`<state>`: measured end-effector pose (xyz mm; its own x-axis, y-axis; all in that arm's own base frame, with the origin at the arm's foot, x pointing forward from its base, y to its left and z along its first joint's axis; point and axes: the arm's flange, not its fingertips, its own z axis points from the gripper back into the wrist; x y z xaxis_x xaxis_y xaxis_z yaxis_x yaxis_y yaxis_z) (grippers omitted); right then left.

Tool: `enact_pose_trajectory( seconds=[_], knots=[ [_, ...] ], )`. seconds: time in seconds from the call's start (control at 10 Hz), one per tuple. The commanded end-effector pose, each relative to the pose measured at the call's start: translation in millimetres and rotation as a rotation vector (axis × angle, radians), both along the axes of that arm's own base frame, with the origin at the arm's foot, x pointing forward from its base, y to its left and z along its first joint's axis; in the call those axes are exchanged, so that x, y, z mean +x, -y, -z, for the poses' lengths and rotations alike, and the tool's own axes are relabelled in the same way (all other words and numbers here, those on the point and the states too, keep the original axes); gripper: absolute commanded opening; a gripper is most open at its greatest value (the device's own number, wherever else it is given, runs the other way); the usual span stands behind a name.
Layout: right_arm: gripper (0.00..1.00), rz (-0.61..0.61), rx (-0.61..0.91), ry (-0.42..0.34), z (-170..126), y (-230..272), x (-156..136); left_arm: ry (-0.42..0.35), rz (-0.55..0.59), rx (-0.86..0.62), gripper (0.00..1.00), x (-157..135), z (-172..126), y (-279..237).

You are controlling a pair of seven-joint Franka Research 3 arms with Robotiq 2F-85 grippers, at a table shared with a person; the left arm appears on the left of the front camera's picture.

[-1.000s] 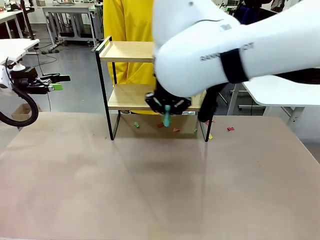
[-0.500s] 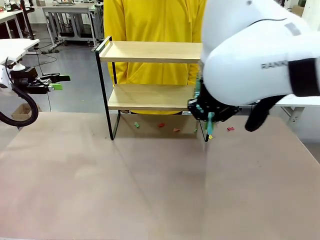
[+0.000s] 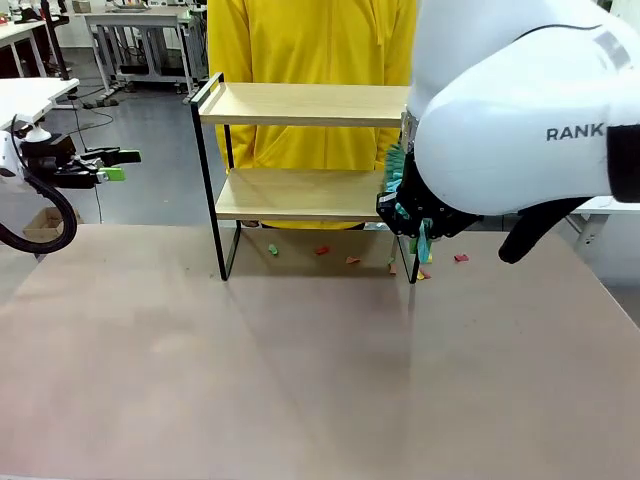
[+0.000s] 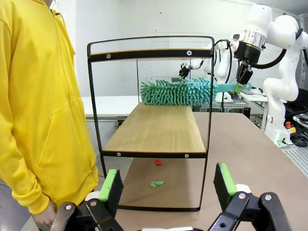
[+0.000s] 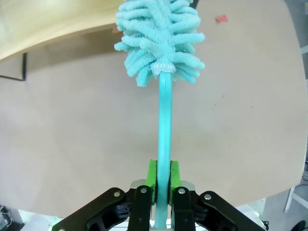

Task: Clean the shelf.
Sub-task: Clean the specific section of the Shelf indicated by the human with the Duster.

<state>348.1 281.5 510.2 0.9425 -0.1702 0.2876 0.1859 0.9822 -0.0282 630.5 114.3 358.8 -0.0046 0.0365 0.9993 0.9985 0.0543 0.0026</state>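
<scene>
The shelf [image 3: 290,194], two light wooden boards in a black frame, stands at the table's far middle. My right gripper [image 3: 413,220] is at its right end, shut on the teal handle of a fluffy duster [image 3: 394,166]. In the left wrist view the duster's head [image 4: 177,92] lies across the far end of the shelf's [image 4: 156,127] lower board, with the right gripper [image 4: 242,77] beyond. In the right wrist view the gripper [image 5: 163,186] clamps the duster [image 5: 161,41] handle, its head by the shelf [image 5: 45,21] edge. My left gripper [image 3: 110,166] hovers open far left, its pads [image 4: 111,185] apart.
Small red, green and orange scraps [image 3: 322,250] lie on the table under the shelf, one red scrap [image 3: 461,258] to its right. A person in a yellow top [image 3: 300,40] stands close behind the shelf. The near half of the table [image 3: 300,380] is bare.
My right arm has swung from the shelf's middle to its right end, carrying the duster along the lower board. The left arm has not moved.
</scene>
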Motion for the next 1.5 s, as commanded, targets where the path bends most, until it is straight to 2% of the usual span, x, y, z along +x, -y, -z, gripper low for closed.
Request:
enact_pose_trajectory(
  seconds=[0.0,0.1,0.4,0.7,0.8,1.0,1.2,1.4],
  knots=[
    [0.13,0.038,-0.013,-0.011,0.6,9.1,2.8,0.010,-0.004,-0.001,1.00,-2.0,-2.3,-0.1],
    [0.13,0.000,0.000,0.000,0.0,0.0,0.0,0.010,-0.004,-0.001,1.00,-2.0,-2.3,-0.1],
    [0.13,-0.274,0.042,0.087,-28.1,25.5,-25.1,0.010,-0.004,-0.001,1.00,-2.0,-2.3,-0.1],
    [0.13,-0.656,0.126,0.133,-42.4,68.6,-52.9,0.010,-0.004,-0.001,1.00,-2.0,-2.3,-0.1],
    [0.13,-0.757,0.150,0.124,-47.9,80.4,-60.9,0.010,-0.004,-0.001,1.00,-2.0,-2.3,-0.1],
    [0.13,-0.947,0.075,0.048,-49.6,89.0,-79.5,0.010,-0.004,-0.001,1.00,-2.0,-2.3,-0.1],
    [0.13,-1.168,0.003,-0.105,-40.4,99.4,-103.8,0.010,-0.004,-0.001,1.00,-2.0,-2.3,-0.1],
    [0.13,-1.296,-0.036,-0.253,-33.2,126.6,-123.5,0.010,-0.004,-0.001,1.00,-2.0,-2.3,-0.1]
  ],
)
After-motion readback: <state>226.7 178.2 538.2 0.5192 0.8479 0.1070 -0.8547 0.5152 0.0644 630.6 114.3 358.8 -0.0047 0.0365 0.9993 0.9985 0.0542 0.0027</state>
